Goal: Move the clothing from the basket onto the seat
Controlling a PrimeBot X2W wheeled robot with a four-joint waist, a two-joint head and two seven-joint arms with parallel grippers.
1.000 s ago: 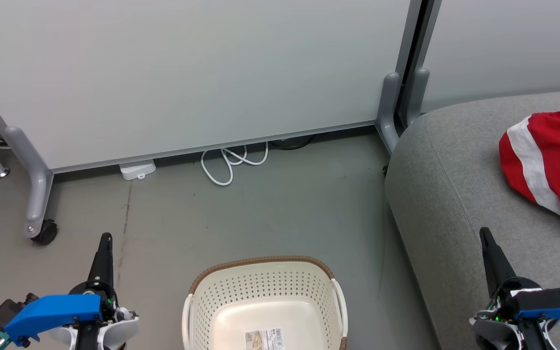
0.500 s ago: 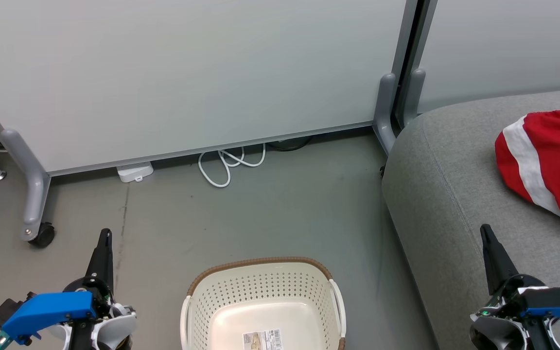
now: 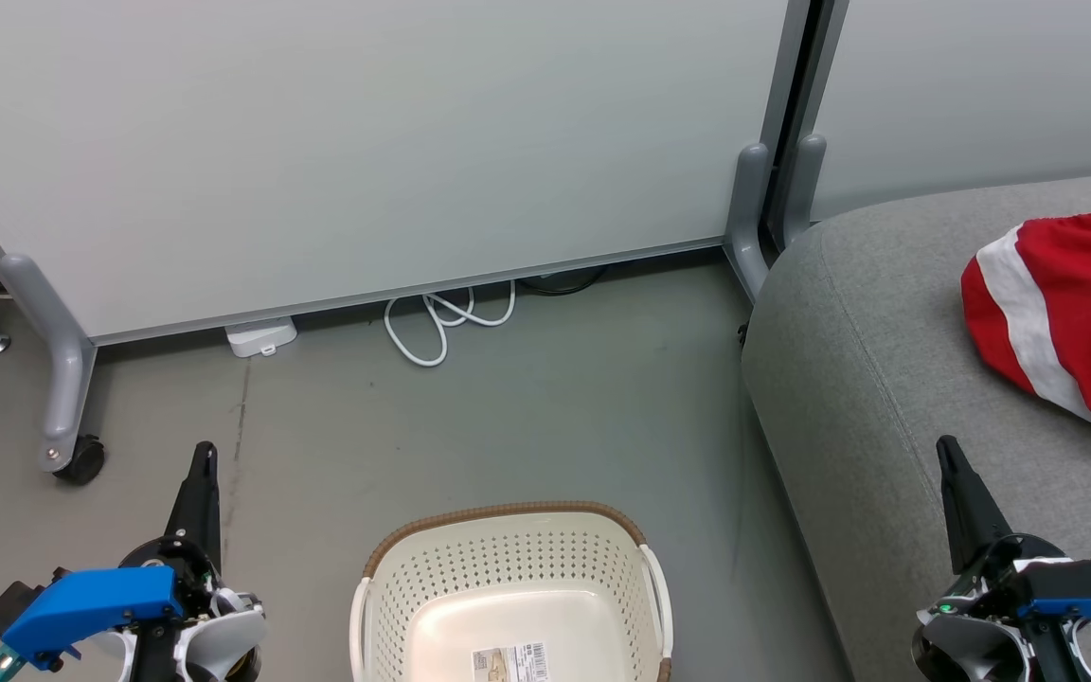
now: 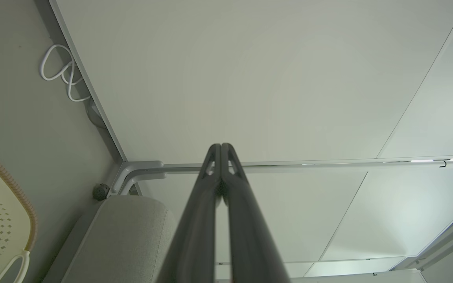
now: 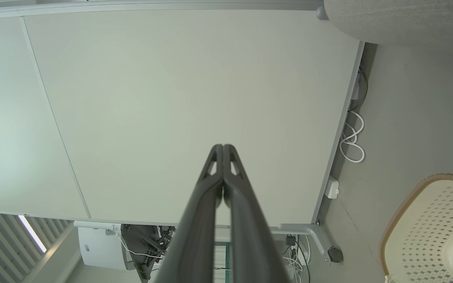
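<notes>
Red clothing (image 3: 1066,322) lies heaped on the seat (image 3: 867,379), well apart from the basket (image 3: 508,559) — likely soft and light, so you'd best pinch a bunched fold. Your left gripper (image 3: 204,453) and right gripper (image 3: 946,447) are clenched, empty.

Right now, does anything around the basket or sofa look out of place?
Nothing is spilled or damaged. The clothing lies crumpled on the sofa, the basket stands upright, and a white cable loops loose on the floor by the partition.
</notes>
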